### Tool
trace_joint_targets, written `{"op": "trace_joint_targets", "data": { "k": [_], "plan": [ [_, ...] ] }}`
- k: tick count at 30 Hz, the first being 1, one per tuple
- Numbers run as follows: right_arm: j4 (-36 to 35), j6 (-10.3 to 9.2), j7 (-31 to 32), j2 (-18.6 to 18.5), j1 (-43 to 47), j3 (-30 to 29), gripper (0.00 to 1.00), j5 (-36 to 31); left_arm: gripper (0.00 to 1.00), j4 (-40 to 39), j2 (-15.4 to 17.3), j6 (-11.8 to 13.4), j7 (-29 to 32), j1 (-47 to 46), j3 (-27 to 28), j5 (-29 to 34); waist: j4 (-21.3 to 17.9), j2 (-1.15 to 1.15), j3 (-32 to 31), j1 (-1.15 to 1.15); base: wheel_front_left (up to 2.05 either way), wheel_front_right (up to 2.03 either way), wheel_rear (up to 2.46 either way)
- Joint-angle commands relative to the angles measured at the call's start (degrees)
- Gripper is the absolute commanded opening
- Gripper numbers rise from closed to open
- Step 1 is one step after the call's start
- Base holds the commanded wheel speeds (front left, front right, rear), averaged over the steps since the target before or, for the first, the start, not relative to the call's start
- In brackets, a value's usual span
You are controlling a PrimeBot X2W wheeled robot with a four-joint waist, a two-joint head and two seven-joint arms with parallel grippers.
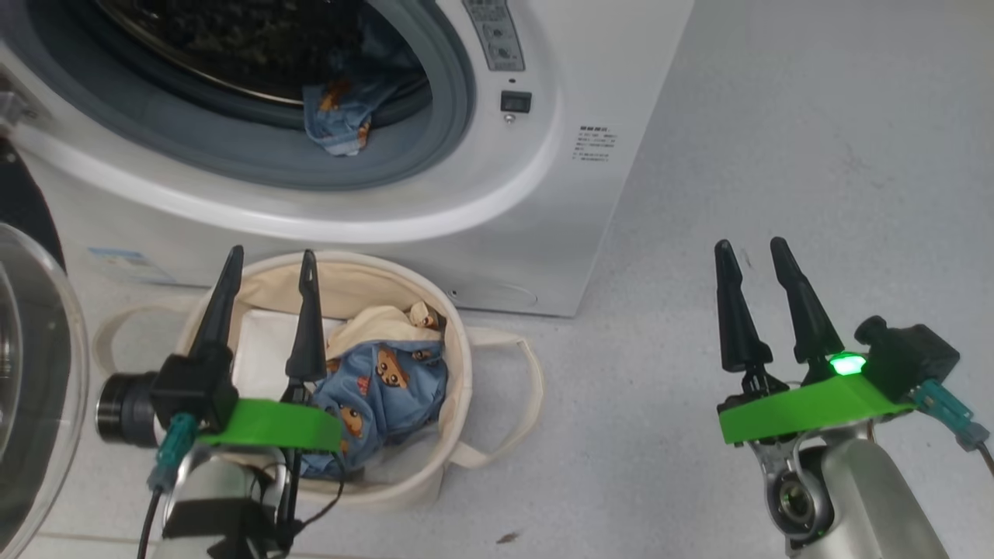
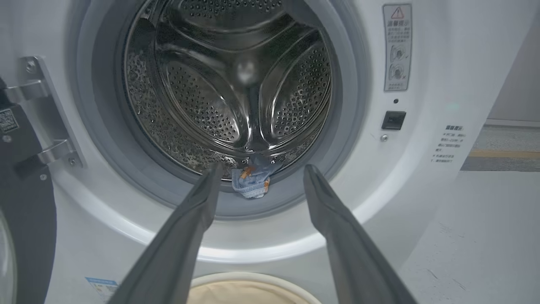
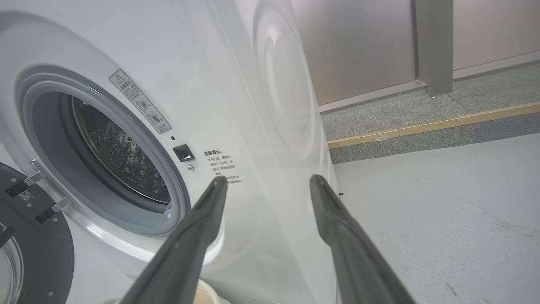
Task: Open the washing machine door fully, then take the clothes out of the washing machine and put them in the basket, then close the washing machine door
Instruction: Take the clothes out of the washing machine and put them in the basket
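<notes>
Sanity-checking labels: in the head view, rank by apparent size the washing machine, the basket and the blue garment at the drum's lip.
1. washing machine, cropped by the frame
2. basket
3. garment, lying farther from the camera

The washer (image 1: 543,194) has a smooth, glossy white shell, a matt grey rubber gasket (image 1: 233,147) and a shiny perforated steel drum (image 2: 202,101). The door (image 1: 39,365) is clear glass in a glossy black rim, on bare metal hinges (image 2: 55,150). The basket (image 1: 357,283) is matt cream canvas. The clothes (image 1: 388,380) are soft printed blue cloth. The floor (image 1: 776,155) is matt speckled grey, and the fingers (image 1: 735,310) are matt black.
</notes>
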Motion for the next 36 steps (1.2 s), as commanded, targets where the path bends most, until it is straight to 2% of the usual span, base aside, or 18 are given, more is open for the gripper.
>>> {"op": "trace_joint_targets", "data": {
  "k": [1, 18, 36],
  "plan": [
    [-2.3, 0.06, -0.7, 0.2, 0.4, 1.5, 1.0, 0.4, 1.0, -2.8, 0.3, -0.3, -0.3, 1.0, 1.5, 0.1, 0.3, 0.0, -1.0, 0.0, 0.0, 0.0, 0.0],
    [-2.9, 0.06, -0.7, 0.2, 4.9, 1.7, 1.0, -0.4, 1.0, -3.0, -0.4, 1.7, -0.3, 8.7, 0.4, 0.2, -0.1, 0.0, -6.2, 0.0, 0.0, 0.0, 0.0],
    [-2.2, 0.06, -0.7, 0.2, 6.8, 1.2, 1.0, -0.4, 1.0, -2.7, -0.5, 2.5, -0.3, 10.3, -0.3, -0.1, -0.5, 0.0, -7.1, 0.0, 0.0, 0.0, 0.0]
  ]
}}
